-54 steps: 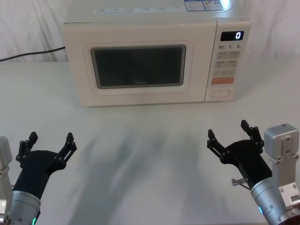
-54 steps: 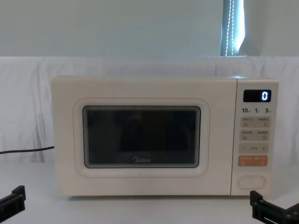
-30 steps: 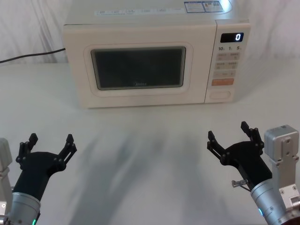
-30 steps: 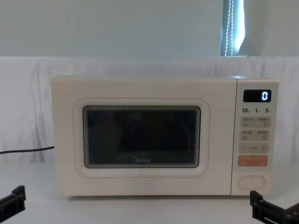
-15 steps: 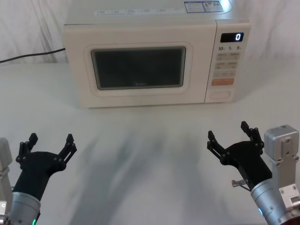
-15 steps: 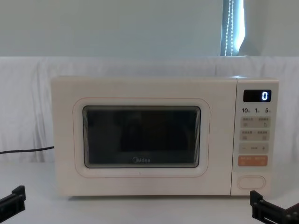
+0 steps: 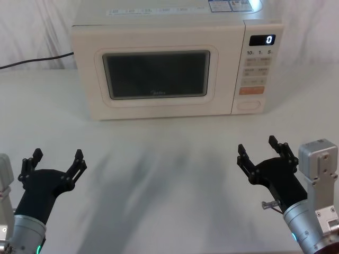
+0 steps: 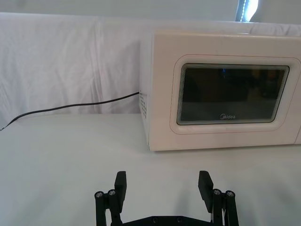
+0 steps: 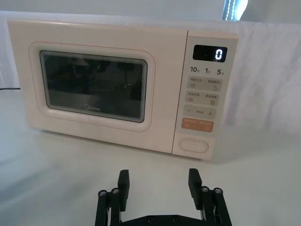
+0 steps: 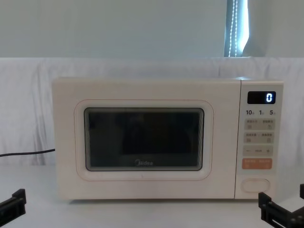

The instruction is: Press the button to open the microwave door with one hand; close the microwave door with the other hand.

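The cream microwave stands at the back of the white table with the microwave door (image 7: 156, 74) shut. The button (image 7: 249, 105), a blank cream oblong, sits at the bottom of the control panel, under the orange key (image 7: 251, 91). My left gripper (image 7: 57, 160) hovers open near the table's front left, far from the door (image 8: 233, 94). At the front right my right gripper (image 7: 259, 150) is open and empty, and the button (image 9: 193, 145) lies ahead of it (image 9: 159, 184). The chest view shows the door (image 10: 143, 139) and the button (image 10: 255, 185) head-on.
A black power cable (image 7: 32, 62) runs off the microwave's left side along the back of the table. The display (image 7: 262, 40) reads 0. White cloth hangs behind. Bare table (image 7: 169, 159) lies between the grippers and the microwave.
My right gripper has shifted slightly, a little to the right in the chest view. The left gripper and the door have not moved.
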Controlling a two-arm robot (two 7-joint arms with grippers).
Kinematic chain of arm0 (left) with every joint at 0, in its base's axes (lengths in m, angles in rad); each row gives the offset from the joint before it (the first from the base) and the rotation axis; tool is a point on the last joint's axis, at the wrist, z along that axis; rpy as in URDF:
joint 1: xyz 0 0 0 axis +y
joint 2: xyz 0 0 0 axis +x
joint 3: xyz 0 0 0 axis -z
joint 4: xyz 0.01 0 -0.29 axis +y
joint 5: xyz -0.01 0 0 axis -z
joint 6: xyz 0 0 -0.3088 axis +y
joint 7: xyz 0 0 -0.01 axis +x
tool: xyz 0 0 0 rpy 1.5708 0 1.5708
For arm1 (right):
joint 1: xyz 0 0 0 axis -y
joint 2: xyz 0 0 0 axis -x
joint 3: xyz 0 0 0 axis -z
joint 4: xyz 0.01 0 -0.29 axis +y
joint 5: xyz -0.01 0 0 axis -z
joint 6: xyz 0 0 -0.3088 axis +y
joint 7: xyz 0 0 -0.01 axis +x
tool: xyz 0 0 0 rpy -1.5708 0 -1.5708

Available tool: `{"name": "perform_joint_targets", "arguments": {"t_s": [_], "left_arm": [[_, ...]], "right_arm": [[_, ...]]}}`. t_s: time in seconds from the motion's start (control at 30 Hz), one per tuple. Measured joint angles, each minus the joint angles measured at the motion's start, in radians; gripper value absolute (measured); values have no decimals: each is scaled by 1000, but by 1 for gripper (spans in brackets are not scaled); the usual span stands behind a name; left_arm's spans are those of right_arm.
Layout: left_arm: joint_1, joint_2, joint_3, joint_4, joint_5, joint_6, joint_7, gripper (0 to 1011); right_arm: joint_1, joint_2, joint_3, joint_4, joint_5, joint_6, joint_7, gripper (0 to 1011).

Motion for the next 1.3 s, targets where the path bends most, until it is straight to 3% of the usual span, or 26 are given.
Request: {"name": "perform_joint_targets", "arguments": {"t_s": [0.2,0.4,0.47,0.93,1.3], "left_arm": [[0,0,0,0,0,0,0,1001],[0,0,0,0,0,0,0,1001],[0,0,0,0,0,0,0,1001],[0,0,0,0,0,0,0,1001],[0,0,0,0,0,0,0,1001]], "right_arm": [[0,0,0,0,0,0,0,680],[0,0,0,0,0,0,0,488],[0,0,0,0,0,0,0,383],[0,0,0,0,0,0,0,0],[12,-14,10,10,0,9,12,0]]}}
